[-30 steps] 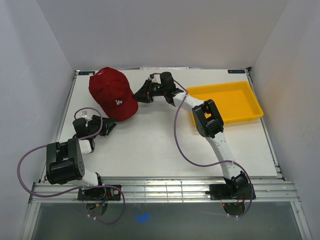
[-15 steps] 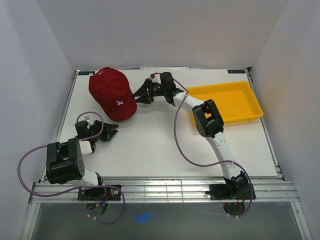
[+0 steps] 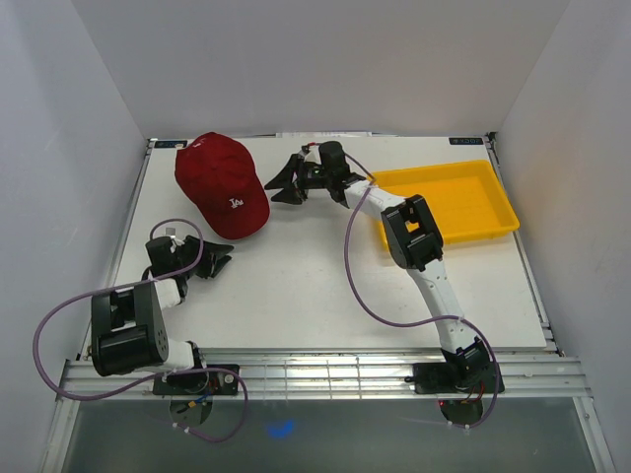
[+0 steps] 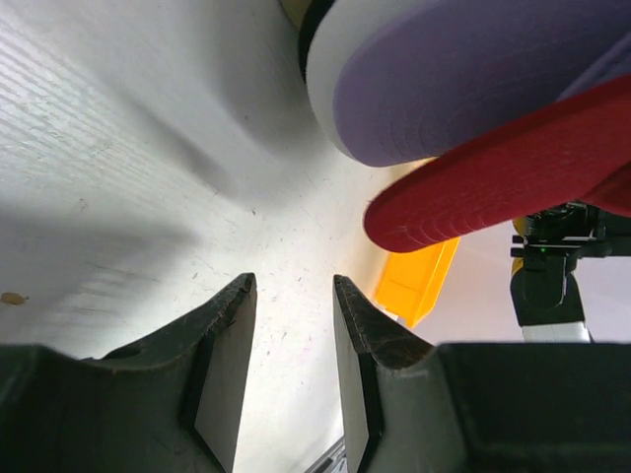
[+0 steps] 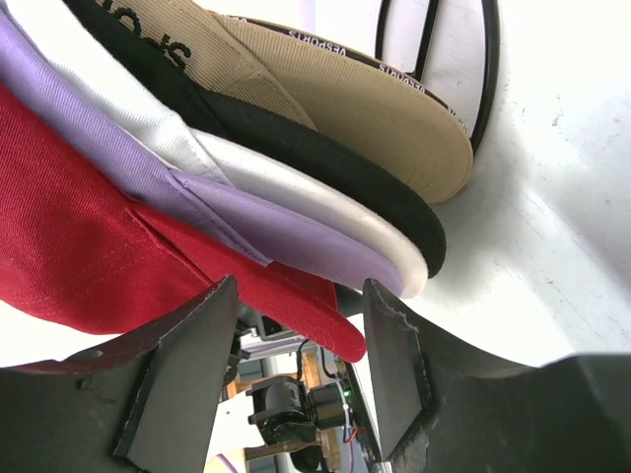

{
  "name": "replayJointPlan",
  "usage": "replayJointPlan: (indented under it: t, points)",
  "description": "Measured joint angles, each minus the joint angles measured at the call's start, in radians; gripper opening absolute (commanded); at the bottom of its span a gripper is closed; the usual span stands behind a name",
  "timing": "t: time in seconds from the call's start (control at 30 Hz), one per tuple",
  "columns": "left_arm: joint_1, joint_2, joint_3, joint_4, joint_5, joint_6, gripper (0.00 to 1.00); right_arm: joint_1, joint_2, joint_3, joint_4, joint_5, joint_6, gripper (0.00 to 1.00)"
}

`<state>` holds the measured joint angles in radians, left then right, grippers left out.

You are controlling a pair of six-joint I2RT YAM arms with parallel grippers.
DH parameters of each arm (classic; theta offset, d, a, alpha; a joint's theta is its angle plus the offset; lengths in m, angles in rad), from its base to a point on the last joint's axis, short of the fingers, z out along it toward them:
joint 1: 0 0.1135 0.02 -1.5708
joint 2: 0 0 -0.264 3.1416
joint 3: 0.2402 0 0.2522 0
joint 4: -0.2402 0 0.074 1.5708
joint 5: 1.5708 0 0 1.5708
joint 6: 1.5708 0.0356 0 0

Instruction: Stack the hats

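Note:
The hats lie in one stack at the far left of the table, with the red cap (image 3: pixel 222 182) on top. In the right wrist view the brims fan out: tan (image 5: pixel 365 118), black (image 5: pixel 325 163), white (image 5: pixel 325 222), purple (image 5: pixel 266 232), red (image 5: pixel 79 256). My right gripper (image 3: pixel 278 183) (image 5: pixel 301 286) is open just right of the stack, and the tip of the red brim shows between its fingers. My left gripper (image 3: pixel 219 258) (image 4: pixel 291 286) is open and empty on the near side of the stack. It looks up at the purple brim (image 4: pixel 473 79) and the red brim (image 4: pixel 503 168).
A yellow plastic tray (image 3: pixel 454 202) sits at the far right and also shows in the left wrist view (image 4: pixel 414 281). White walls close the table on three sides. The right arm stretches across the middle toward the stack.
My left gripper has drawn back from the red cap's brim toward the near side. My right gripper has eased slightly right of the stack. The stack has stayed put.

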<state>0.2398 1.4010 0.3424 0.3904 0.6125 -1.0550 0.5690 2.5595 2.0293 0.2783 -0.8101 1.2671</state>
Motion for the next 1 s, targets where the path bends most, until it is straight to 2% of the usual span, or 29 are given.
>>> replayJointPlan:
  t: [0.63, 0.87, 1.0]
  points:
    - [0.001, -0.203, 0.154, -0.297, 0.019, 0.166, 0.46, -0.025, -0.089, -0.09, -0.072, 0.032, -0.099, 0.6]
    - [0.0, -0.221, 0.226, -0.351, 0.077, 0.212, 0.46, -0.039, -0.208, -0.22, -0.119, 0.079, -0.177, 0.6]
    - [-0.001, -0.242, 0.292, -0.443, 0.121, 0.284, 0.46, -0.055, -0.36, -0.381, -0.129, 0.103, -0.242, 0.6]
